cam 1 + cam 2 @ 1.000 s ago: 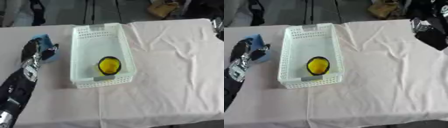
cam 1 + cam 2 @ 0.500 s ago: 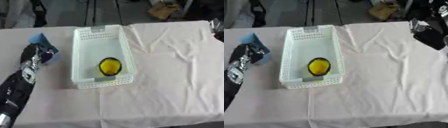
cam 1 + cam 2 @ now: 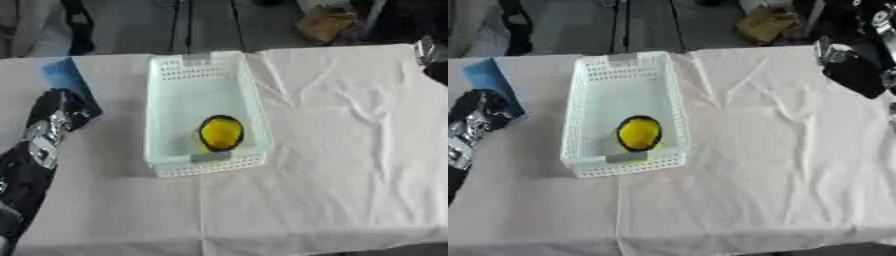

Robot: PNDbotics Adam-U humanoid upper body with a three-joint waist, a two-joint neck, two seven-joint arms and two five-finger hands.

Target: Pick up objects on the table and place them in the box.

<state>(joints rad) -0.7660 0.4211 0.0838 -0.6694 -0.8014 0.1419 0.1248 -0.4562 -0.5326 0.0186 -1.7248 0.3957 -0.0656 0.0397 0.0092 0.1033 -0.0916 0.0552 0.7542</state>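
Observation:
A white slotted box (image 3: 166,100) stands left of the table's middle. In its near end lies a yellow object with a black rim (image 3: 220,132). A flat blue object (image 3: 66,75) lies on the table left of the box. My left hand (image 3: 61,107) comes in from the lower left and sits on the blue object's near end, fingers curled over it. My right hand (image 3: 850,70) hangs black and silver over the table's far right edge, away from the box.
A wrinkled white cloth (image 3: 341,150) covers the table. Beyond the far edge are dark stands (image 3: 184,22) and a brown bag (image 3: 325,22) on the floor.
My left hand has moved slightly left with the blue object and its spread fingers have closed over it. The blue object has shifted slightly left. The right hand has barely moved.

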